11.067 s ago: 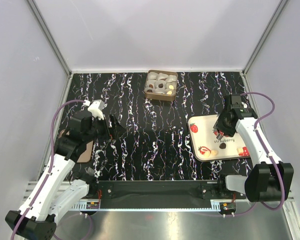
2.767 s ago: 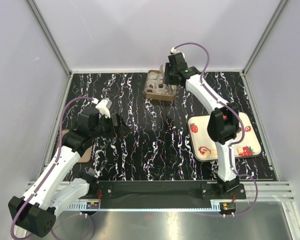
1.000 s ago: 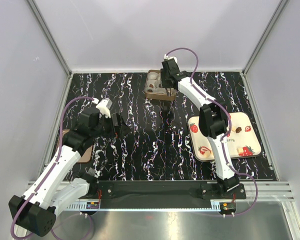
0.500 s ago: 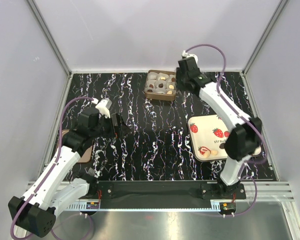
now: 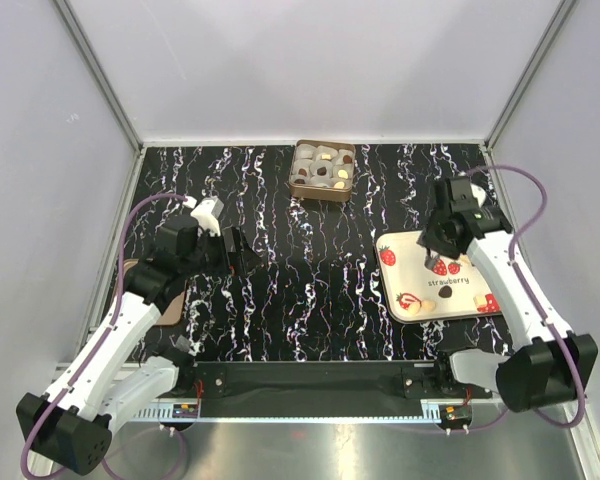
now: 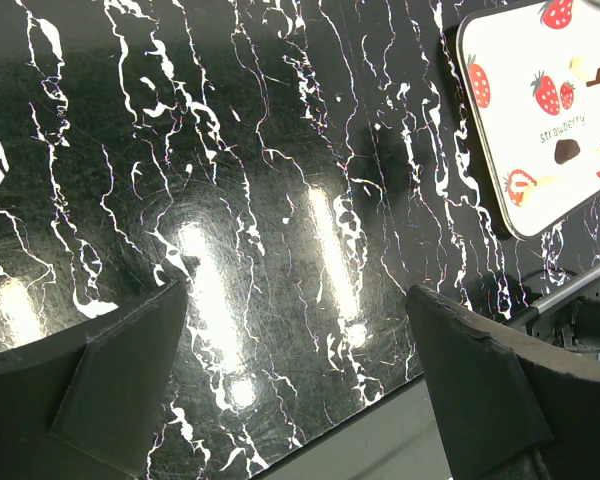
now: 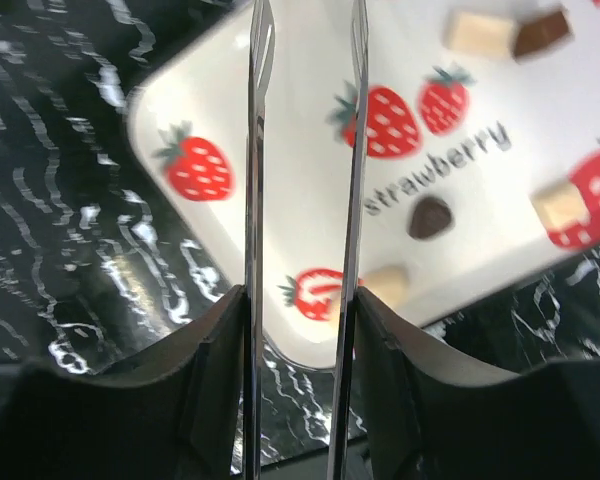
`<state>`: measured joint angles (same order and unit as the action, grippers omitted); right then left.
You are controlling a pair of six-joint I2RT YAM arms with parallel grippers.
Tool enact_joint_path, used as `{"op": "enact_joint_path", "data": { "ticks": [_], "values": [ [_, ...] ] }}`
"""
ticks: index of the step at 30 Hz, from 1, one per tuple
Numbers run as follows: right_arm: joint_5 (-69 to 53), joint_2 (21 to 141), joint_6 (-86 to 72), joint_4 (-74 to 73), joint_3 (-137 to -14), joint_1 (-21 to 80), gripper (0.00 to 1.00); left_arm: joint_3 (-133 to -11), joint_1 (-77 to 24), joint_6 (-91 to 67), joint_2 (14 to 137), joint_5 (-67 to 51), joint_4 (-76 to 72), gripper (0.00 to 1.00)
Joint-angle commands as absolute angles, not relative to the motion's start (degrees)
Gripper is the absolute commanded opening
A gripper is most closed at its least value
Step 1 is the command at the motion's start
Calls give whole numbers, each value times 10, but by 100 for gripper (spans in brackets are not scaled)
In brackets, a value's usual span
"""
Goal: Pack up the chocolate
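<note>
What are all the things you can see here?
Black marbled table: one, under everything.
Brown square box: one, far middle of table.
White crinkled paper cups: several, inside box, some holding chocolates.
White strawberry-print tray: one, right side.
Small loose chocolates: six, two dark brown, four cream, on tray.
Flat brown piece: one, left edge, partly hidden.
Left gripper: black, open, empty, above table.
Right gripper: thin metal fingers, open, empty, above tray.

Box [image 5: 322,171] at far centre; chocolate [image 5: 446,294] on tray [image 5: 400,280], right
</note>
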<state>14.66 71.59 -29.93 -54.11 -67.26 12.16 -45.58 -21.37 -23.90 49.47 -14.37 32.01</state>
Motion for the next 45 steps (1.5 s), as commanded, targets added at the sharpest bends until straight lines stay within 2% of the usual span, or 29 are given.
{"op": "enact_joint_path", "data": {
  "ticks": [1,9,13,45],
  "values": [
    [129,677,-328,-583,-642,80,51,-458,-215,-233,488,-147,298,99],
    [112,655,-309,-564,-596,-49,53,-454,-215,-235,480,-151,298,99],
    [99,670,-307,-548,-592,-70,52,-454,-215,-235,476,-155,298,99],
    [105,703,-294,-476,-541,-76,52,-456,-215,-234,483,-159,295,99]
  ]
}}
